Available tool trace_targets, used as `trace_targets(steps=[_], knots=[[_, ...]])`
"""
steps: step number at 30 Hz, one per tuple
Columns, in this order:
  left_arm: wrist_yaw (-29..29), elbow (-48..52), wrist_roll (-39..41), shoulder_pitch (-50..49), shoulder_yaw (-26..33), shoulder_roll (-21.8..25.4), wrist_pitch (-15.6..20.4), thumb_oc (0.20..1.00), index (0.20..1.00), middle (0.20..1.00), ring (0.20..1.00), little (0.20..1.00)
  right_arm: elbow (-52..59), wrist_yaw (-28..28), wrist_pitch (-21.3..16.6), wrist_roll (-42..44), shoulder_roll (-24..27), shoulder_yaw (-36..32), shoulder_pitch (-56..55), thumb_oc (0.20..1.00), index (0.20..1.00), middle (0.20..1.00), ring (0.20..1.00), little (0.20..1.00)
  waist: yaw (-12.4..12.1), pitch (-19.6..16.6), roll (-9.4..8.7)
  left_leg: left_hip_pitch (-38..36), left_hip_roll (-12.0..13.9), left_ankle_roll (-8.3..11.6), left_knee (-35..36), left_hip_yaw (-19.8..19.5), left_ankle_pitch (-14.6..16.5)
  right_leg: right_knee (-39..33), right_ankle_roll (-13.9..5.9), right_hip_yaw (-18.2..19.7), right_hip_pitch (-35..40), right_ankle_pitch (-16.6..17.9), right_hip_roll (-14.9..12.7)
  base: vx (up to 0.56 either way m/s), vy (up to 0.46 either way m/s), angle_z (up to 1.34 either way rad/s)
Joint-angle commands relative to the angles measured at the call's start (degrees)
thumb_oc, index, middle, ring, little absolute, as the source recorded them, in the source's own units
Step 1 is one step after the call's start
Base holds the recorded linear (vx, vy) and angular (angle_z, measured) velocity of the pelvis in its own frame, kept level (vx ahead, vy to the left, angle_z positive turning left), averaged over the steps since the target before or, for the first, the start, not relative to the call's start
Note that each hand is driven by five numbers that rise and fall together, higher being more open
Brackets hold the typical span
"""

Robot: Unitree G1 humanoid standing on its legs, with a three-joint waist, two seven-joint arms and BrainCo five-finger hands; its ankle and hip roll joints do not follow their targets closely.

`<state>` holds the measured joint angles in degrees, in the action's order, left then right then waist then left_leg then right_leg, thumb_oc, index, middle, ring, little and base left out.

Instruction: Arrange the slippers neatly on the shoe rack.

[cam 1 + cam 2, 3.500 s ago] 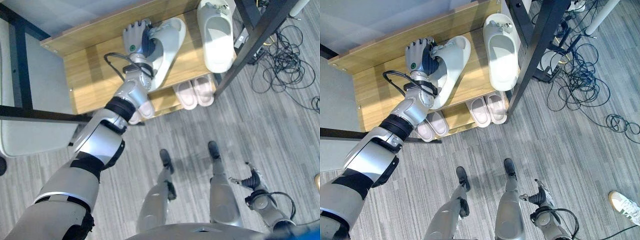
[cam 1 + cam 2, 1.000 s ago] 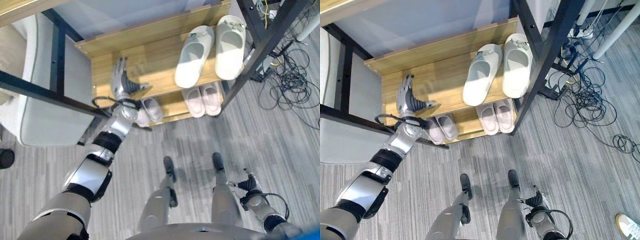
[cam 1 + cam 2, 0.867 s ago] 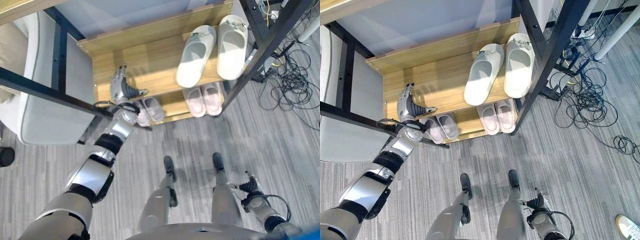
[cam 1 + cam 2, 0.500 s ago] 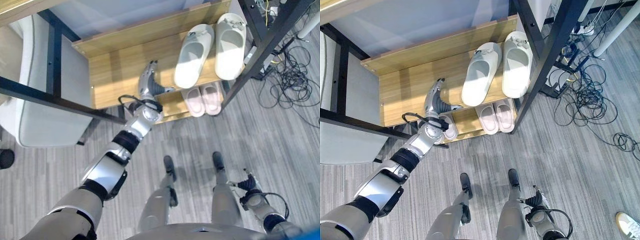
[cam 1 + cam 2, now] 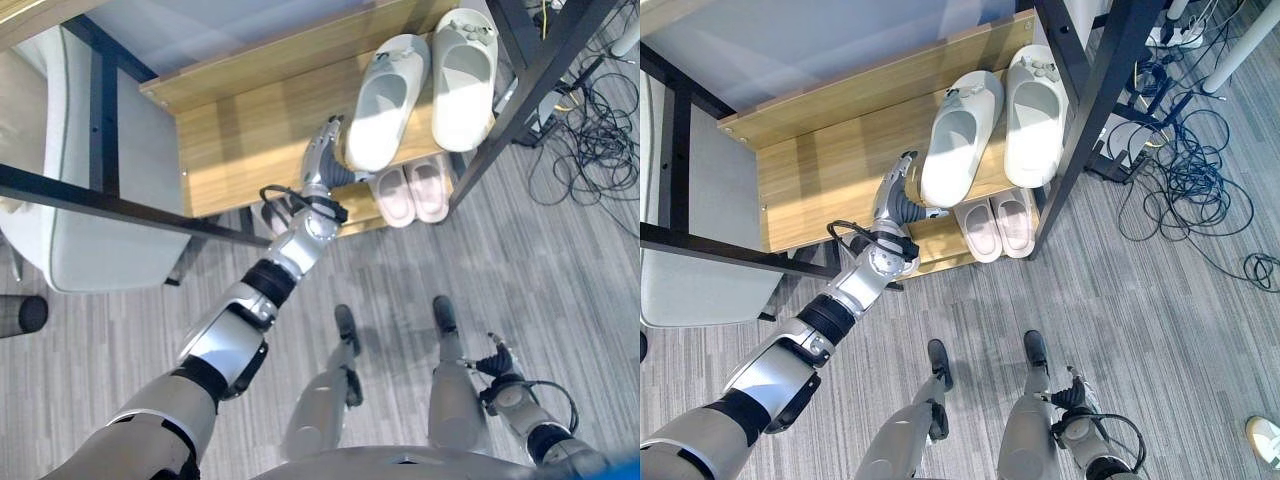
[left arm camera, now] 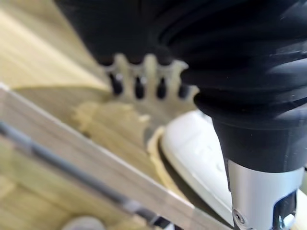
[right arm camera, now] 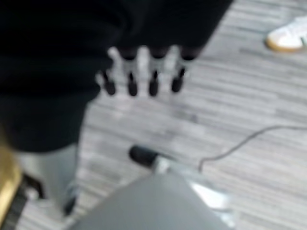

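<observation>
Two white slippers (image 5: 415,85) sit unevenly on the shoe rack (image 5: 240,140); left hand (image 5: 322,160), fingers straight, nudges the angled one.

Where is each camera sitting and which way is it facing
Left eye view: on the head, looking down at the shoe rack; the left hand reaches beside the tilted white slipper.
Right eye view: beside it, sharing that scene; the right hand hangs low.
Left wrist view: along the left hand toward that slipper.
Right wrist view: along the right hand, toward the floor.
</observation>
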<state>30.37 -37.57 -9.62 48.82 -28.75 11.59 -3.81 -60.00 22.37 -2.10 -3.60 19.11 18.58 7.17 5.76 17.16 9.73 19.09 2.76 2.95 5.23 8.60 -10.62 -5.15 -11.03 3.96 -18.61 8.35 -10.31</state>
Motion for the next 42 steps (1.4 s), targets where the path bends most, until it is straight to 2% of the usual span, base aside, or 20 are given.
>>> trace_targets(steps=[1,7,19,22,28,34,42], knots=[[0.1,-5.0,1.8,5.2,2.3,-2.3,3.2,1.0,1.0,1.0,1.0,1.0,-0.4,0.6,0.4,1.3,0.3,0.9,2.4,1.0,1.0,1.0,1.0,1.0,-0.1,1.5,-2.21,1.3,-0.7,3.92,-0.2,-6.3,3.3,3.0,-0.55,-4.3,-1.0,-3.4,-0.1,0.0,0.0,0.0],[1.1,-2.7,3.6,4.0,3.0,-2.9,4.0,1.0,1.0,1.0,1.0,1.0,-0.2,0.7,0.2,1.8,0.2,0.6,2.3,1.0,1.0,1.0,1.0,1.0,-0.2,1.2,-2.2,0.9,-0.6,3.89,-0.2,-6.3,3.4,3.3,-0.35,-4.3,-0.7,-3.7,0.0,0.0,0.0,0.0],[-3.1,2.4,11.2,-4.2,3.1,-4.4,6.7,1.0,1.0,1.0,1.0,1.0,0.0,-0.2,1.2,2.3,0.2,-1.0,1.5,1.0,1.0,1.0,1.0,1.0,-0.5,0.0,-0.78,-0.8,-0.5,3.69,-0.2,-5.9,3.8,3.8,0.01,-4.0,0.4,-4.4,0.2,0.0,0.0,0.0],[-5.6,4.5,17.2,-5.9,3.1,-4.8,8.7,1.0,1.0,1.0,1.0,1.0,-0.1,-0.3,1.6,2.1,0.2,-1.1,1.6,1.0,1.0,1.0,1.0,1.0,-0.4,-0.4,-0.33,-1.1,-0.5,3.62,-0.2,-5.7,3.8,3.9,-0.05,-3.9,0.6,-4.5,0.1,0.0,0.0,0.0],[-9.6,8.4,24.7,-9.2,1.3,-4.0,10.6,1.0,1.0,1.0,1.0,1.0,-0.4,-0.8,2.1,1.4,0.4,-1.2,1.7,1.0,1.0,1.0,1.0,1.0,-0.3,-1.0,1.08,-1.6,-0.6,3.45,-0.2,-5.1,3.9,3.8,-0.14,-3.4,0.7,-4.6,0.0,0.01,0.006,-0.02],[-11.5,9.2,28.9,-9.8,0.0,-4.3,11.0,1.0,1.0,1.0,1.0,1.0,-0.9,-1.0,2.6,0.8,0.6,-1.1,1.7,1.0,1.0,1.0,1.0,1.0,0.0,-1.2,1.78,-1.7,-0.7,3.3,-0.2,-4.9,3.9,3.9,-0.07,-3.2,0.7,-4.6,0.0,0.01,0.007,-0.05],[-11.7,7.8,30.0,-8.3,-1.2,-5.8,10.9,1.0,1.0,1.0,1.0,1.0,-2.0,-1.0,2.7,0.8,0.6,-0.5,1.5,1.0,1.0,1.0,1.0,1.0,0.5,-1.4,2.01,-1.6,-0.8,3.28,-0.2,-4.8,3.8,3.9,-0.03,-3.2,0.4,-4.5,-0.1,0.0,0.0,0.0]])
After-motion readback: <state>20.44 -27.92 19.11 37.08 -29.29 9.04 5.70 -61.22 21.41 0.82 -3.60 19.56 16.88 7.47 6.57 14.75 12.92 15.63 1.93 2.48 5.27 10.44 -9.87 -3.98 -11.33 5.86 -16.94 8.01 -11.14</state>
